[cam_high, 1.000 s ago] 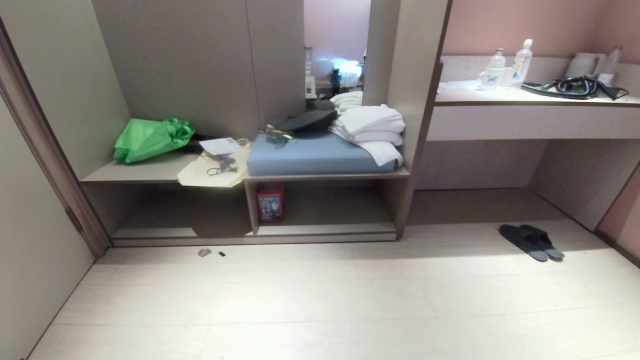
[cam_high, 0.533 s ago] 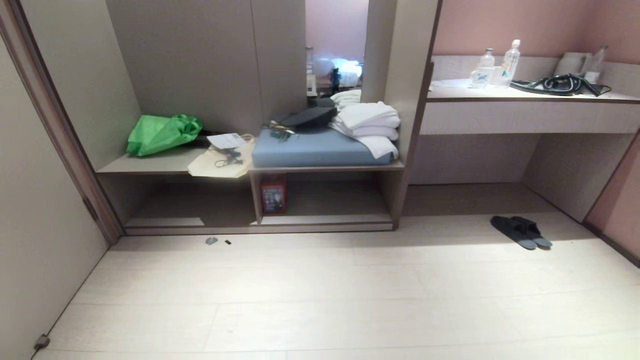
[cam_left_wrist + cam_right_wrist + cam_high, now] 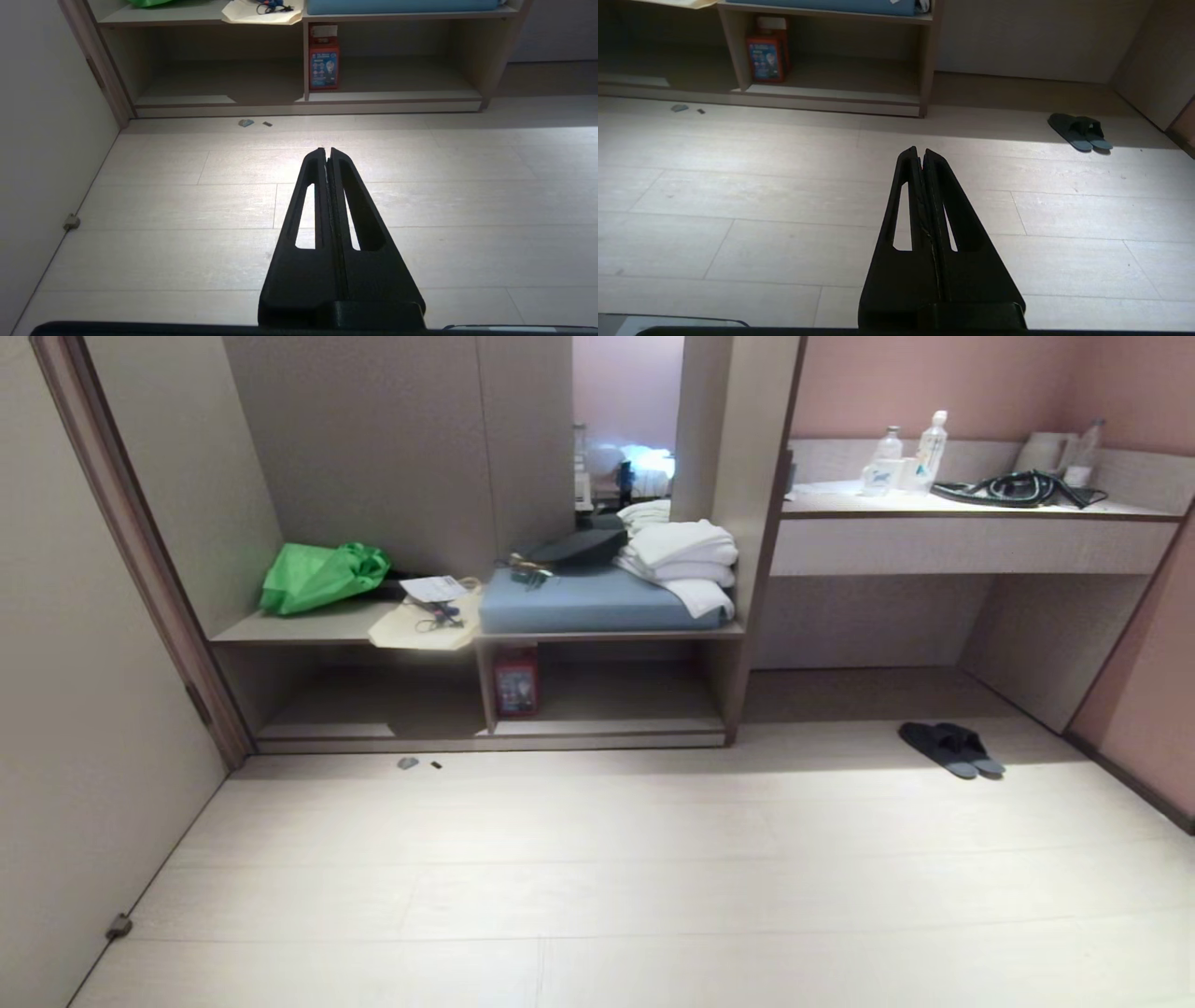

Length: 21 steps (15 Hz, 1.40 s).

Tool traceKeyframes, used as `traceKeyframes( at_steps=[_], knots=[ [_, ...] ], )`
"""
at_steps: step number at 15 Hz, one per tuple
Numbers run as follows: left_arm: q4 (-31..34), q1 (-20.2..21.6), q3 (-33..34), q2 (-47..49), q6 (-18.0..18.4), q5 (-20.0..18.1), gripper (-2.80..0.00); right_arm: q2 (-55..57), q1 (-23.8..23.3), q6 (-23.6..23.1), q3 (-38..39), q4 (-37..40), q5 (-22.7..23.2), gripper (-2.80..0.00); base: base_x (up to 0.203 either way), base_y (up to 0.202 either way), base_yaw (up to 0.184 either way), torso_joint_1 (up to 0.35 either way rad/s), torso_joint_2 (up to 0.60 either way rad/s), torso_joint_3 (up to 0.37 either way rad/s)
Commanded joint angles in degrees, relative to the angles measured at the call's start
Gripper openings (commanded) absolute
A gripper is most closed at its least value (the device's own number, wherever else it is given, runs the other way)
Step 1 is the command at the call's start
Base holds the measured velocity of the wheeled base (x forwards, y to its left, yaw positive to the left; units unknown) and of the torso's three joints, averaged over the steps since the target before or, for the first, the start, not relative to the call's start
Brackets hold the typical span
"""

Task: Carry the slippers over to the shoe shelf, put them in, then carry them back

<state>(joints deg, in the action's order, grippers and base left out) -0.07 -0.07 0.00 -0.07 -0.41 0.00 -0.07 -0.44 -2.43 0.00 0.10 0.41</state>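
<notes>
Both tapered black grippers, left [image 3: 327, 150] and right [image 3: 920, 150], hang pressed together over pale plank flooring, while the soft slippers [image 3: 952, 749] lie side by side right of the wood-grain shoe shelf [image 3: 607, 726].

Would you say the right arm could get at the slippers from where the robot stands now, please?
Probably not yet. The slippers lie on open floor below the desk, well beyond the shut right gripper, with bare boards between them. Nothing blocks the way; the base would likely have to drive closer first.
</notes>
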Motion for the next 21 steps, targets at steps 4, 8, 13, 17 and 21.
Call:
traceKeyframes(
  at_steps=[4, 8, 13, 17, 21],
  knots=[
    [-0.01, -0.01, 0.00, 0.07, -0.02, 0.00, -2.80, 0.07, 0.00, -0.04, 0.00, -0.01, 0.03, -2.80, -0.192, 0.000, 0.001, 0.005, 0.00, 0.004],
    [-0.01, 0.02, 0.00, 0.07, -0.02, 0.00, -2.80, 0.07, 0.00, -0.04, 0.00, -0.01, 0.03, -2.80, -0.196, 0.000, 0.000, 0.003, 0.00, 0.001],
    [-0.01, -0.01, 0.00, 0.07, -0.02, 0.00, -2.80, 0.07, 0.00, -0.04, 0.00, -0.01, 0.03, -2.80, -0.196, 0.000, 0.001, 0.003, 0.00, 0.001],
    [-0.01, -0.01, 0.00, 0.07, -0.02, 0.00, -2.80, 0.07, 0.00, -0.16, 0.00, -0.10, 0.03, -2.80, -0.157, 0.000, 0.003, -0.004, 0.00, 0.004],
    [-0.01, -0.01, 0.00, 0.07, -0.02, 0.00, -2.80, 0.07, -0.09, -0.21, 0.00, -0.10, 0.03, -2.80, 0.000, 0.000, 0.000, 0.000, 0.00, 0.000]
  ],
)
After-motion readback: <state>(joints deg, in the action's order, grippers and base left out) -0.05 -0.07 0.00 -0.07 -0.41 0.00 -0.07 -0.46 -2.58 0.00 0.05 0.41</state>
